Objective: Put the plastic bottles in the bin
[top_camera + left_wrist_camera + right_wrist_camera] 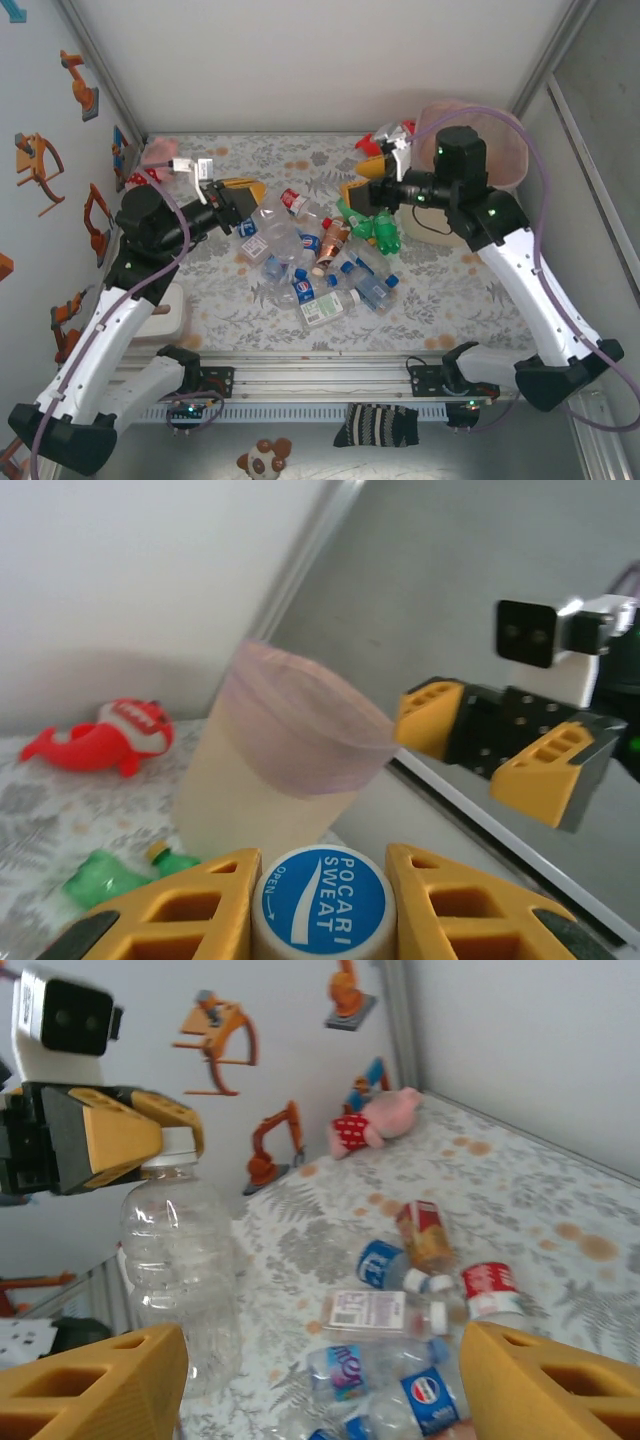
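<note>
Left gripper [170, 1138] clamped on capped neck of clear plastic bottle [180, 1260]. Bottle hangs cap-up, long axis vertical, well left of bin [510, 152]. Right gripper [362, 183] fingers apart, empty, between bottle and bin. Right arm nearer bin, so handover looks likelier than a long left reach.

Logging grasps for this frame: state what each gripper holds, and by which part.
Left gripper: a clear bottle, clamped between the fingers at its blue cap. Right gripper: open, holding nothing.
</note>
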Robot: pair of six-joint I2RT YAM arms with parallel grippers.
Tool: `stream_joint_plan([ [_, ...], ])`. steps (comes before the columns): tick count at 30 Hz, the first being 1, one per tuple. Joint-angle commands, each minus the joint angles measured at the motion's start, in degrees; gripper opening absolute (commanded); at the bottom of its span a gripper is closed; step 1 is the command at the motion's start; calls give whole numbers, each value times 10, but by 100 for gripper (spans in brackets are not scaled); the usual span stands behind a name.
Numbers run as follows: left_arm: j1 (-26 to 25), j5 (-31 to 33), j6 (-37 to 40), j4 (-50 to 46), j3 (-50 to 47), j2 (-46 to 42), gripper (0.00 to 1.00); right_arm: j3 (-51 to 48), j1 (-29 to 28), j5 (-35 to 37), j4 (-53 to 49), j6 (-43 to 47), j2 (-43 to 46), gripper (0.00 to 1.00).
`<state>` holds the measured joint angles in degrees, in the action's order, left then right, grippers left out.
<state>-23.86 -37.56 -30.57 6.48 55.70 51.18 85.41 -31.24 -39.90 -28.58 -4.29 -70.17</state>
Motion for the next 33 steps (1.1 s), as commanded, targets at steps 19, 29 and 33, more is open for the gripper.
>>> stream_joint_plan([
  [19, -29, -37, 8, 119, 34, 12, 0, -42, -163, 13, 80, 56, -45, 73],
  [29, -30, -30, 12, 110, 35, 9, 0, -27, -191, 35, 61, 88, -77, 70],
  [33, -30, -30, 11, 117, 35, 8, 0, -42, -192, 85, 89, 73, -72, 73],
])
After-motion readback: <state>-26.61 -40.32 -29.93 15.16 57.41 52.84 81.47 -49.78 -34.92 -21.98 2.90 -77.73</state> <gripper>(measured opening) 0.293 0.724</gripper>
